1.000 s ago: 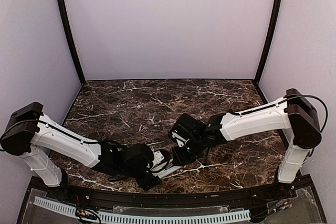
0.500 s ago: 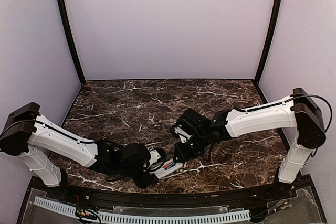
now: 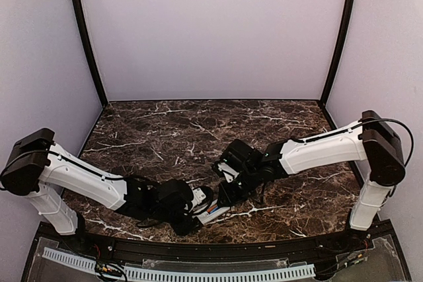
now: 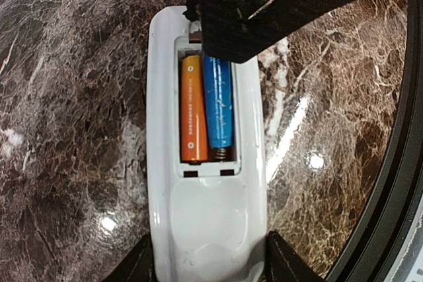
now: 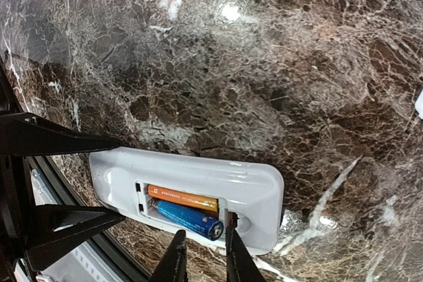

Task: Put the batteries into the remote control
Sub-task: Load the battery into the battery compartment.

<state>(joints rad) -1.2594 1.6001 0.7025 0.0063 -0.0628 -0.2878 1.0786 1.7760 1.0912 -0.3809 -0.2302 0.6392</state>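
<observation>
The white remote control lies back-up near the table's front edge, its battery bay uncovered. Both batteries are in the bay: the orange one lies flat, and the blue one rests against the spring at one end. In the right wrist view the blue battery tilts slightly beside the orange one. My left gripper clasps the remote's plain end, a finger against each side. My right gripper hovers over the bay's other end, jaws a narrow gap apart, one fingertip at the blue battery's tip.
The black rail of the table's front edge runs right beside the remote. A small white piece shows at the right wrist view's edge. Dark marble table extends behind, with lilac walls on three sides.
My left gripper's jaws have closed in onto the remote's sides. The right gripper has stayed at the battery bay, shifting only slightly.
</observation>
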